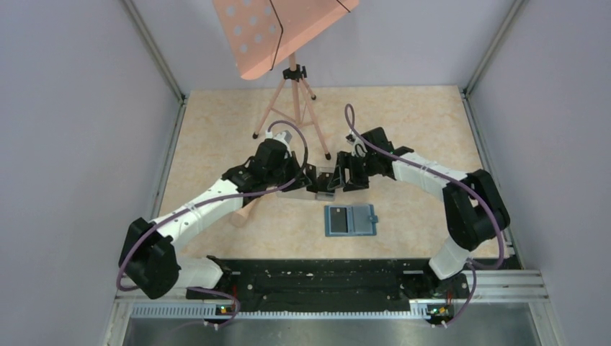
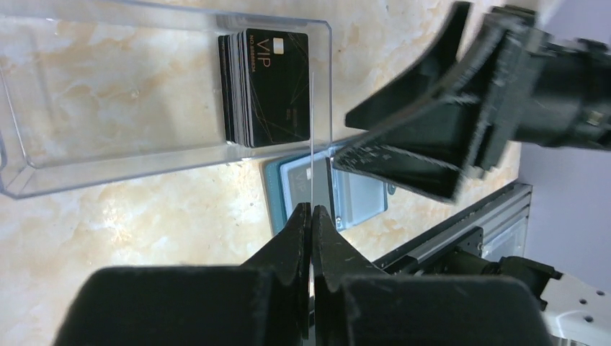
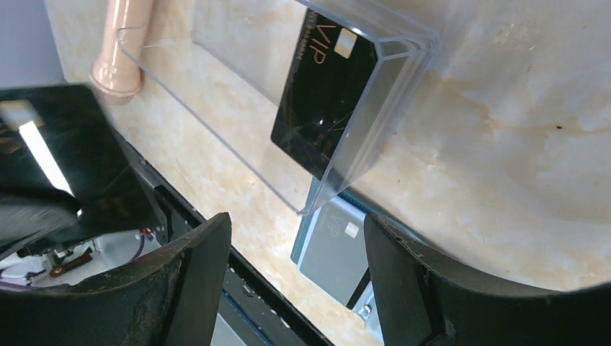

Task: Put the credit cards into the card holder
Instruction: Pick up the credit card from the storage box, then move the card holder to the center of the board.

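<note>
A stack of black credit cards stands inside a clear plastic box, at its right end. My left gripper is shut on a black card above that box. My right gripper is open with nothing between its fingers, just right of the box and facing the left gripper. The teal card holder lies open on the table nearer the arm bases. A grey-looking VIP card shows in its left pocket.
A pink music stand on a tripod stands behind the grippers, one leg foot close to the box. A black rail runs along the near table edge. Grey walls close in both sides.
</note>
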You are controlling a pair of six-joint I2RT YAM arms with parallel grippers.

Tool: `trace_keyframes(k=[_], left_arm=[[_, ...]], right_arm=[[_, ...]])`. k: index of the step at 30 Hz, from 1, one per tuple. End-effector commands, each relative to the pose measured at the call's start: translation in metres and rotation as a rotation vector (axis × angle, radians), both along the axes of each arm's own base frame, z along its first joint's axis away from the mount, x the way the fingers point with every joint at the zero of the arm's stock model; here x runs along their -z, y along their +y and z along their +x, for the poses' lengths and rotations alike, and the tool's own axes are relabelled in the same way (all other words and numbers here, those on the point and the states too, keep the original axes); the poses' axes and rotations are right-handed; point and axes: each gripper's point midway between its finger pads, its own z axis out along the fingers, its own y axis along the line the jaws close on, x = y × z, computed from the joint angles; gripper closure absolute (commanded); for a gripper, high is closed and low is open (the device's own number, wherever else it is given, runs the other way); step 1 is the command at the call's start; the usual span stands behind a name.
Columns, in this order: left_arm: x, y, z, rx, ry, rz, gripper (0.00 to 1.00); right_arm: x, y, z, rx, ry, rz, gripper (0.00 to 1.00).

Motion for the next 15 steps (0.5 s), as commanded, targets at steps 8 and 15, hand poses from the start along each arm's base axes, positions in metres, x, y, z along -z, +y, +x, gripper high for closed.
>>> trace_keyframes(k=[8,15], left_arm=[[-0.025,-0.009,-0.023,0.04,-0.041,-0.228,1.0],[-0.019,-0.012,-0.032,0.065,-0.039,-0.273,1.0]], right_arm=[[0.007,0.046,0.027,-0.053,0.036,0.087,0.32],[-0.003,0.068,0.03,-0.091,0.029,0.138,0.31]])
